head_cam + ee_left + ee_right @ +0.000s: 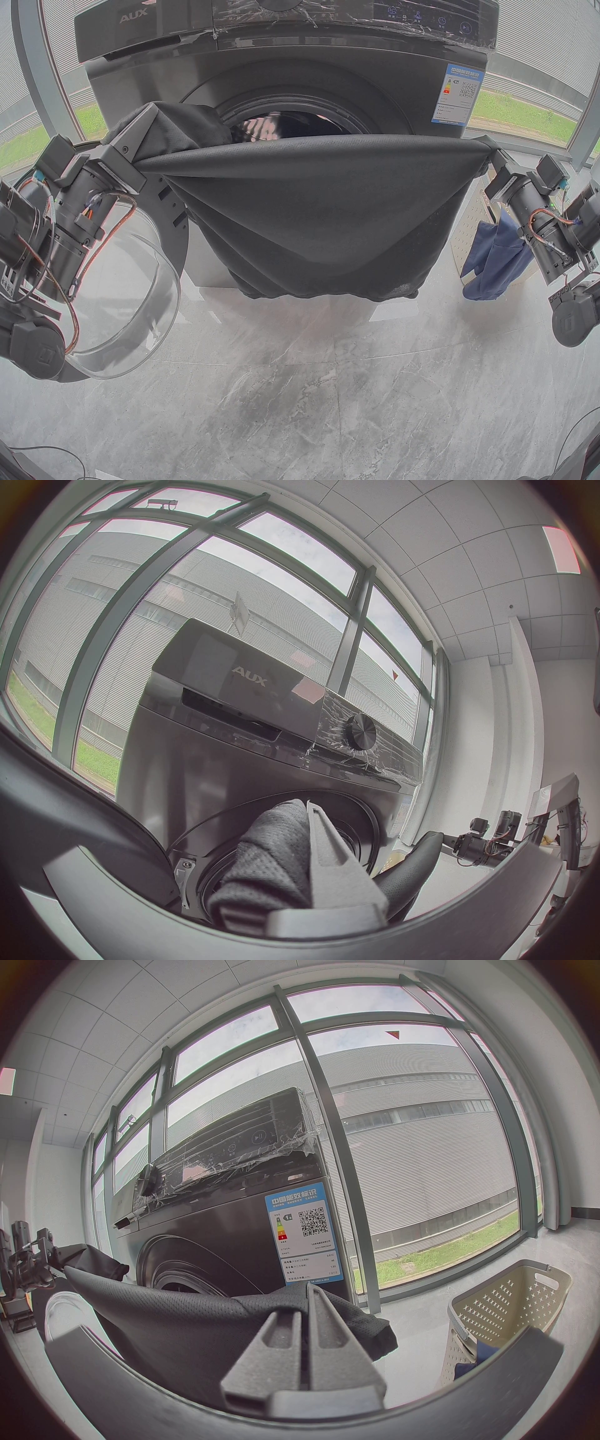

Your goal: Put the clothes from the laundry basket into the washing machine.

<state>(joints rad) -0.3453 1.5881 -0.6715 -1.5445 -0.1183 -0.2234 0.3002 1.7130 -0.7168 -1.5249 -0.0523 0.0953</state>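
Left end effector: our left end effector (145,122) is clamped on 1 corner of the black garment (312,212), at the left rim of the drum opening (287,125).
Right end effector: our right end effector (494,153) is pinched shut on the opposite corner, out past the right side of the washing machine (387,87).
Garment: it hangs stretched between the 2 end effectors across the machine front. Its top edge is taut and covers the lower part of the opening, and its bulk sags below, clear of the floor (325,387).
Step in hand: we judge this to be the carry-to-drum step, with the garment spread at the mouth but not yet inside.
Next move: we think both corners must come together and go forward through the opening, so the sagging bulk follows over the lower rim.
Edges: the rim of the opening is narrower than the present spread. The open glass door (125,300) hangs just below our left arm.
Open room: the floor in front is bare, so we have space to draw back or lift.
Basket: the laundry basket (519,1297) stands beside the machine under our right arm, with a blue garment (497,256) draped over its side.
Remaining: we judge at least that blue piece is left to load.
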